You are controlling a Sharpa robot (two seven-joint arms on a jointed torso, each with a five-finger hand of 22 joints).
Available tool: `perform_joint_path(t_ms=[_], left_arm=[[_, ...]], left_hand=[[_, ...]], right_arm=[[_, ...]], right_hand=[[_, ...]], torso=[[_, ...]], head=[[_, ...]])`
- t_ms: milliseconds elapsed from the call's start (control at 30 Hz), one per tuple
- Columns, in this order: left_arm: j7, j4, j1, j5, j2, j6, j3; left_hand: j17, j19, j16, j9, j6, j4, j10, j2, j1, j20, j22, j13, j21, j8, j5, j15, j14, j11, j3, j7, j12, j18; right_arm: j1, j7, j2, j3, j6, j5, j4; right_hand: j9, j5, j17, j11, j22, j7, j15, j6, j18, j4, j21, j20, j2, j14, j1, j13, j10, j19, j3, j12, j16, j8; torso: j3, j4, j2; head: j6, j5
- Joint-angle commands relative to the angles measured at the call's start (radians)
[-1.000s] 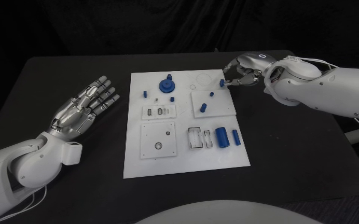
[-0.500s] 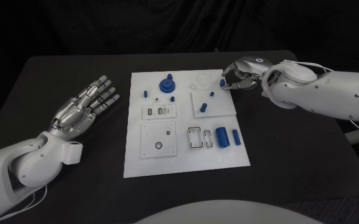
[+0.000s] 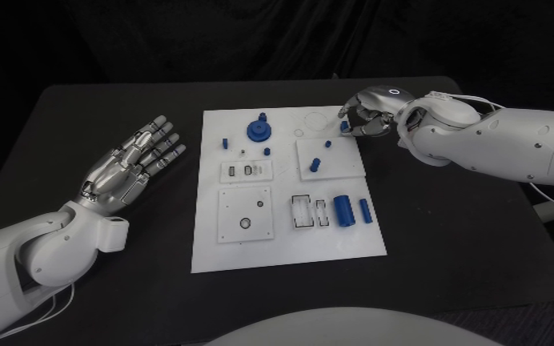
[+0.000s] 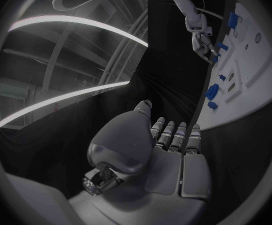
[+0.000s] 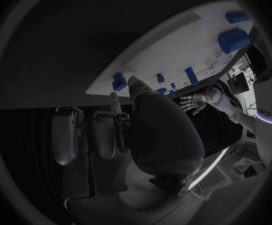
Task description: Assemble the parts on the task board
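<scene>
The white task board lies mid-table, also seen in the right wrist view. At its far right edge stands a small blue peg. My right hand has its thumb and a finger around this peg, not yet pinching it. My left hand rests left of the board, palm facing inward, fingers spread, holding nothing. On the board are a round blue part, a thick blue cylinder, a slim blue bar and several small blue pegs.
Raised white sub-plates sit on the board: one with slots, a square one with a hole, and one carrying two pegs. Bare black table surrounds the board on all sides.
My right hand has shifted a little to the left, closing its fingers in on the blue peg at the board's edge. The peg has hardly moved. The left hand is still.
</scene>
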Motion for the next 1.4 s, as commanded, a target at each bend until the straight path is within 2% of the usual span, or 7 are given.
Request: perform_joint_path(t_ms=[33, 233, 600, 800, 900, 1267, 1400], left_arm=[[0.023, 0.001, -0.002, 0.004, 0.002, 0.015, 0.001], [0.022, 0.001, -0.003, 0.004, 0.002, 0.017, 0.001], [0.019, -0.002, -0.004, 0.004, 0.003, 0.019, 0.001], [0.018, -0.002, -0.005, 0.004, 0.003, 0.02, 0.001], [0.017, -0.002, -0.005, 0.004, 0.002, 0.02, 0.001], [0.016, -0.001, -0.006, 0.004, -0.003, 0.02, 0.001], [0.015, -0.001, -0.006, 0.004, -0.003, 0.019, 0.001]], left_hand=[[0.001, 0.001, 0.006, 0.001, -0.001, -0.001, 0.0, -0.004, -0.007, 0.006, 0.001, 0.001, 0.005, 0.004, 0.005, 0.005, -0.001, -0.003, 0.007, -0.002, 0.004, -0.019], [0.001, 0.001, 0.006, 0.001, -0.002, -0.002, -0.001, -0.004, -0.007, 0.006, 0.001, 0.001, 0.005, 0.003, 0.005, 0.006, -0.001, -0.002, 0.008, -0.002, 0.003, -0.02], [0.001, 0.001, 0.006, 0.001, -0.002, -0.002, -0.001, -0.004, -0.007, 0.006, 0.001, 0.001, 0.005, 0.003, 0.005, 0.006, -0.001, -0.002, 0.008, -0.002, 0.003, -0.02], [0.001, 0.0, 0.006, 0.001, -0.003, -0.003, -0.002, -0.004, -0.007, 0.006, 0.001, 0.001, 0.005, 0.003, 0.005, 0.006, -0.002, -0.002, 0.009, -0.002, 0.002, -0.02], [0.001, 0.0, 0.006, 0.001, -0.003, -0.003, -0.002, -0.004, -0.007, 0.006, 0.001, 0.001, 0.005, 0.003, 0.005, 0.006, -0.002, -0.002, 0.009, -0.002, 0.002, -0.02], [0.001, 0.0, 0.006, 0.001, -0.003, -0.003, -0.002, -0.004, -0.007, 0.006, 0.001, 0.001, 0.005, 0.003, 0.005, 0.006, -0.002, -0.002, 0.009, -0.002, 0.002, -0.02], [0.001, 0.001, 0.006, 0.001, -0.003, -0.004, -0.002, -0.004, -0.008, 0.006, 0.001, 0.001, 0.005, 0.003, 0.005, 0.007, -0.001, -0.002, 0.01, -0.002, 0.003, -0.021]], right_arm=[[-0.003, -0.022, 0.006, 0.0, -0.003, -0.002, -0.01], [-0.003, -0.027, 0.017, 0.0, 0.005, -0.002, -0.025], [-0.006, -0.023, 0.024, 0.0, -0.004, -0.002, -0.029], [-0.006, -0.021, 0.026, 0.0, -0.013, -0.002, -0.03], [-0.007, -0.02, 0.026, 0.0, -0.018, -0.002, -0.03], [-0.004, 0.006, 0.017, 0.001, -0.135, -0.002, 0.006], [0.019, 0.015, 0.016, 0.002, -0.172, -0.002, 0.05]], right_hand=[[0.003, 0.017, 0.252, 0.008, 0.209, 0.002, 0.003, 0.006, 0.007, -0.001, -0.012, 0.002, 0.002, 0.101, 0.015, 0.263, 0.102, 0.027, 0.005, 0.003, -0.008, 0.004], [0.019, 0.064, 0.243, 0.01, 0.205, 0.005, 0.005, 0.024, 0.01, -0.005, -0.027, 0.005, 0.011, 0.098, 0.03, 0.263, 0.102, 0.02, 0.008, 0.003, -0.017, 0.014], [0.083, 0.082, 0.236, 0.005, 0.203, -0.001, 0.001, 0.091, 0.012, -0.011, -0.038, 0.002, 0.016, 0.096, 0.04, 0.263, 0.102, 0.018, 0.0, 0.003, -0.024, 0.065], [0.213, 0.089, 0.231, -0.004, 0.203, -0.011, -0.006, 0.095, 0.013, -0.023, -0.046, -0.006, 0.029, 0.095, 0.048, 0.263, 0.102, 0.018, -0.015, 0.003, -0.028, 0.199], [0.251, 0.096, 0.23, -0.006, 0.204, -0.015, -0.008, 0.089, 0.013, -0.025, -0.048, -0.008, 0.031, 0.095, 0.053, 0.263, 0.102, 0.019, -0.015, 0.003, -0.029, 0.245], [0.298, 0.107, 0.222, -0.009, 0.202, -0.019, -0.012, 0.08, 0.014, -0.035, -0.058, -0.01, 0.044, 0.093, 0.081, 0.263, 0.102, 0.017, 0.0, 0.003, -0.036, 0.308], [0.302, 0.106, 0.221, -0.007, 0.202, -0.019, -0.011, 0.08, 0.014, -0.037, -0.059, -0.01, 0.046, 0.092, 0.087, 0.263, 0.102, 0.016, 0.003, 0.003, -0.038, 0.314]], torso=[[0.0007, 0.0, 0.001], [0.0007, -0.0003, 0.001], [0.0008, 0.0001, 0.001], [0.0007, 0.0, 0.001], [0.0006, -0.0011, 0.0], [0.0008, -0.0002, 0.0], [0.0005, -0.0002, 0.001]], head=[[0.0, 0.0], [-0.002, 0.001], [-0.003, 0.001], [-0.002, 0.002], [-0.002, 0.003], [-0.001, 0.007], [0.0, 0.009]])
